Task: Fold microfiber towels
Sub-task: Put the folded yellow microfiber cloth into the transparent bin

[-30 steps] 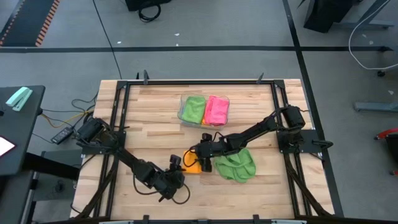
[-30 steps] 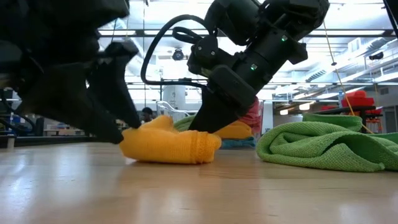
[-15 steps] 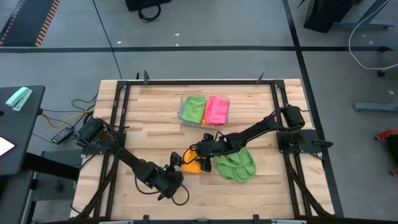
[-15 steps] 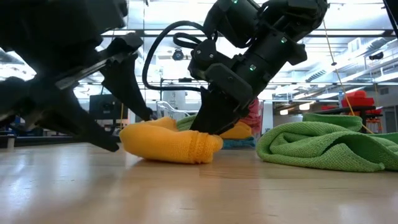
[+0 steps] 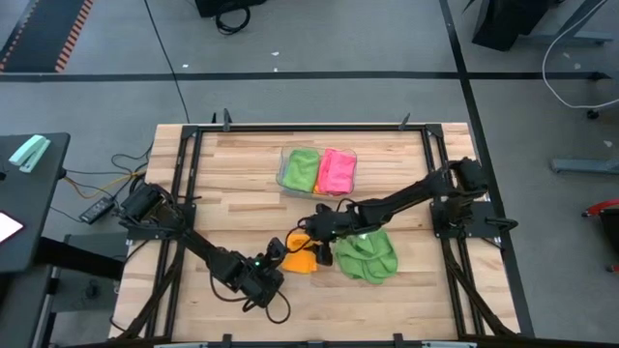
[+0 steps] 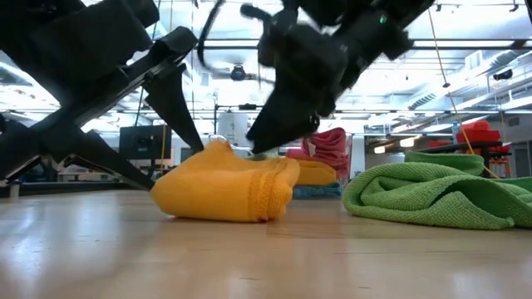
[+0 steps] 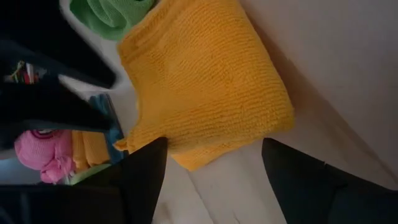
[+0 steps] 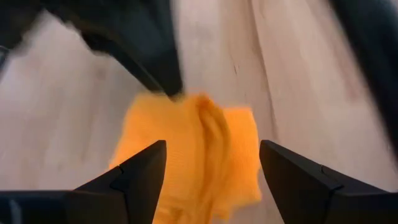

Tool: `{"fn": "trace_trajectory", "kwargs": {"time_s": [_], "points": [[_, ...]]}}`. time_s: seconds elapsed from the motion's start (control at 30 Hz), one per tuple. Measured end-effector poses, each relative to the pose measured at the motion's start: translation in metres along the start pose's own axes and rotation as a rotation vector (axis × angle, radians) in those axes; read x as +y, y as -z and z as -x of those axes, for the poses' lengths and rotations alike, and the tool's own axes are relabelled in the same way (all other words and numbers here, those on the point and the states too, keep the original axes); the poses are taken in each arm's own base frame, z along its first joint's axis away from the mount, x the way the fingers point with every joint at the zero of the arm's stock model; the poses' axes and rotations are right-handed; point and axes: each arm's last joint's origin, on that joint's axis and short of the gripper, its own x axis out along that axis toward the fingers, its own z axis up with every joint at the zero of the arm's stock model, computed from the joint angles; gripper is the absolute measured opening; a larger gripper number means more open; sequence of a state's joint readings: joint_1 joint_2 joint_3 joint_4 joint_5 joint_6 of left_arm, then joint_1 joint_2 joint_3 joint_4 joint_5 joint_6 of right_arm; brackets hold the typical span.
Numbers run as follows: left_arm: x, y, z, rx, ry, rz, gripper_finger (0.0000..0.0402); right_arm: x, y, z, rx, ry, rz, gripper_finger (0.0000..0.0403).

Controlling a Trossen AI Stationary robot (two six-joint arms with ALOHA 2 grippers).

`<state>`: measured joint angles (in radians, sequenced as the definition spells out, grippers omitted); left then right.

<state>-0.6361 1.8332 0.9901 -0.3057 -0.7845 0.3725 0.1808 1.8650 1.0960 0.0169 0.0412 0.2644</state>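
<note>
**Ana:** Between the two grippers, near the front middle of the wooden table [image 5: 232, 208], lies the orange towel [image 5: 301, 257], bunched into a thick folded lump. Do you see either one gripping it?

**Ben:** No. The left gripper [image 5: 276, 253] has its fingers spread wide apart, and in its wrist view the orange towel sits just ahead of the two fingertips [image 7: 147, 163], one corner of it close to the nearer finger, nothing clamped.

**Ana:** And the right gripper [image 5: 319, 244]?

**Ben:** Its fingers are apart too. From its wrist camera the towel lies just beyond the gap between its fingers [image 8: 144, 168], with the other arm's dark finger touching the towel's far edge. In the low view the right gripper hangs just above the towel's top, blurred.

**Ana:** What sits outside those fingers?

**Ben:** A crumpled green towel [image 5: 366, 254] lies just beside the right gripper, on the side away from the left one, close to the orange towel but apart from it. Well beyond both sets of fingertips, toward the table's back, a clear plastic tray [image 5: 283, 170] holds a folded green towel [image 5: 303, 169] and a folded pink towel [image 5: 337, 170] side by side.
</note>
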Motion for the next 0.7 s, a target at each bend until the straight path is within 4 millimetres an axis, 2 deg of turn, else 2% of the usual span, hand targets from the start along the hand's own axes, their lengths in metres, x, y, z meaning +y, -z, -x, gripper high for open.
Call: {"fn": "trace_trajectory", "kwargs": {"time_s": [0.13,0.23,0.33,0.53,0.7], "points": [[0.004,0.002,-0.005,0.009,0.012,0.013,0.027,0.021,-0.007,0.014,-0.074,0.0,0.13,0.0267],[0.009,0.006,-0.012,0.014,0.071,0.029,0.027,0.041,-0.004,0.017,-0.124,0.063,0.233,0.0267],[0.013,0.01,-0.019,0.021,0.105,0.042,0.027,0.052,0.0,0.016,-0.144,0.094,0.268,0.0267],[0.013,0.018,-0.028,0.02,0.099,-0.03,0.027,0.05,0.009,0.015,-0.089,0.076,0.184,0.0267],[0.015,0.02,-0.032,0.005,0.089,-0.025,0.027,0.046,0.023,0.0,-0.064,0.078,0.168,0.0267]]}}
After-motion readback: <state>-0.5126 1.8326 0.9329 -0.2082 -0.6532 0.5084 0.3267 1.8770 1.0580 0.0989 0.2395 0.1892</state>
